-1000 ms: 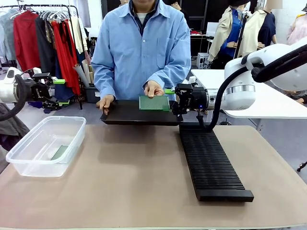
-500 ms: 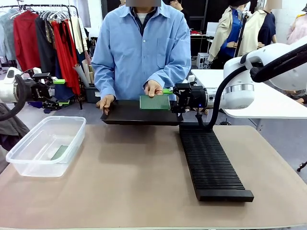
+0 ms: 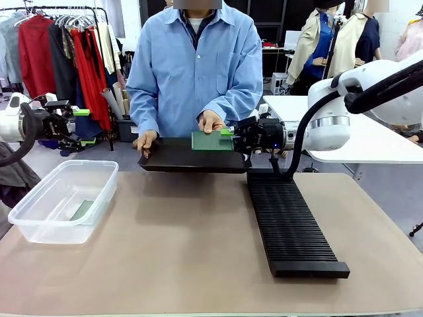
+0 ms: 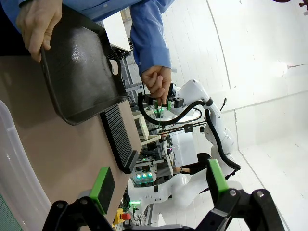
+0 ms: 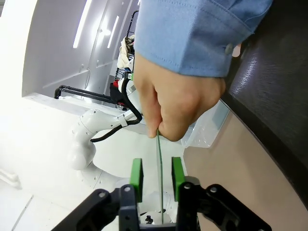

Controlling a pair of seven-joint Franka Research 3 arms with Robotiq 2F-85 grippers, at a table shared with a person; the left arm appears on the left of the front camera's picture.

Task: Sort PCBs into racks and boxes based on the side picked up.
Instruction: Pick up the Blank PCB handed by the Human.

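Note:
A person's hand (image 3: 211, 121) holds a green PCB (image 3: 211, 140) upright on its edge over the right end of a smooth black tray (image 3: 172, 157). My right gripper (image 3: 228, 135) has reached in from the right and its green pads (image 5: 137, 179) stand on either side of the PCB (image 5: 159, 159), with a thin gap showing on each side. Fingers of the hand (image 5: 183, 101) pinch the board's far edge. My left gripper (image 3: 84, 127) hangs open and holds nothing at the far left, above the clear box (image 3: 59, 198). The long ribbed black rack (image 3: 291, 224) lies at the right.
Another PCB (image 3: 82, 210) lies flat in the box. The person's other hand (image 3: 145, 140) grips the tray's left end at the table's far edge. In the left wrist view my open gripper (image 4: 159, 183) looks across at the tray (image 4: 82, 72) and rack (image 4: 118, 139).
My right gripper has moved a little left, so its pads are now around the PCB's right edge, and its jaws have narrowed. The left arm has not moved.

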